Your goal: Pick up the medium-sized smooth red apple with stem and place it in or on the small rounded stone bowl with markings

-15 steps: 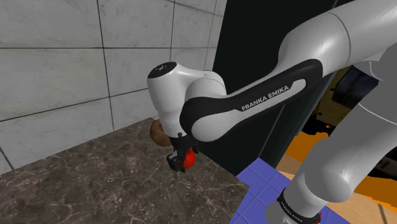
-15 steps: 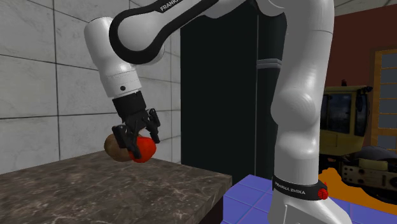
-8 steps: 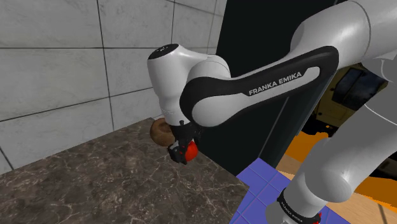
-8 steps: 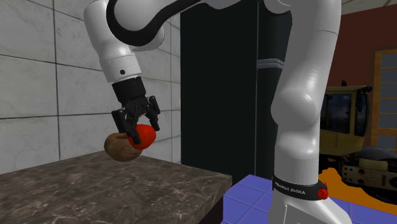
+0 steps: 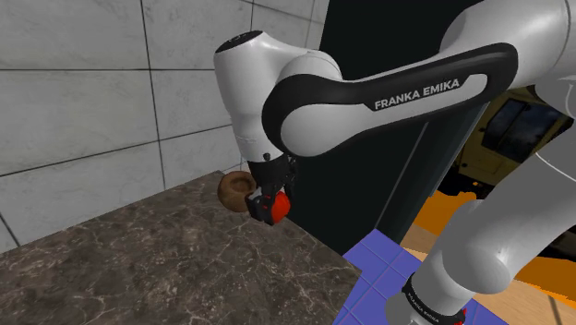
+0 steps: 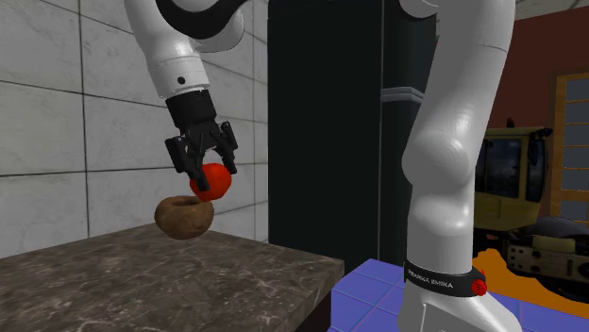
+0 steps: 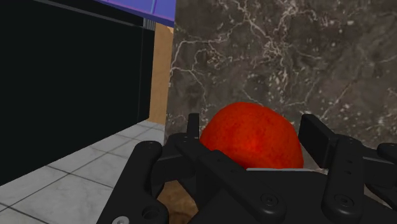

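My black gripper (image 6: 206, 174) is shut on the red apple (image 6: 212, 180), holding it in the air just above the right side of the brown rounded bowl (image 6: 183, 216). In the shoulder view the apple (image 5: 276, 207) hangs beside the bowl (image 5: 236, 188), which sits near the far corner of the dark marble counter (image 5: 166, 258). In the wrist view the apple (image 7: 251, 136) is clasped between the two fingers, with the gripper (image 7: 251, 153) over the counter top and a little of the brown bowl (image 7: 181, 203) showing under the hand.
A grey tiled wall (image 5: 102, 92) rises behind the counter. A black area (image 6: 326, 132) stands past the counter's end. Blue floor tiles (image 5: 383, 282) and the arm's white base (image 6: 444, 273) lie beyond the counter edge.
The gripper has lifted the apple almost straight up, from beside the bowl to above its rim. The bowl has stayed put.
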Controlling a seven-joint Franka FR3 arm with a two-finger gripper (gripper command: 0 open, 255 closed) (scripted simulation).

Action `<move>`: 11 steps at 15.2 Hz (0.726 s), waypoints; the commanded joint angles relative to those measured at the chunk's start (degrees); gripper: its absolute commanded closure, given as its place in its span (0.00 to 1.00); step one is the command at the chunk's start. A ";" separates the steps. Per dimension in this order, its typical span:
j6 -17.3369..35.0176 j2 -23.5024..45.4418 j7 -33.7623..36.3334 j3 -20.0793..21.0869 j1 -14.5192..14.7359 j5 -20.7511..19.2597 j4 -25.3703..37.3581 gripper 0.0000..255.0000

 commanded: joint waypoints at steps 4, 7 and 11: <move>-3.86 -1.06 -1.01 -0.47 -0.05 0.38 3.05 1.00; -6.12 -1.48 -1.51 -0.71 -0.10 0.49 5.00 1.00; -6.48 3.48 -2.55 -1.34 -1.93 -2.98 9.63 1.00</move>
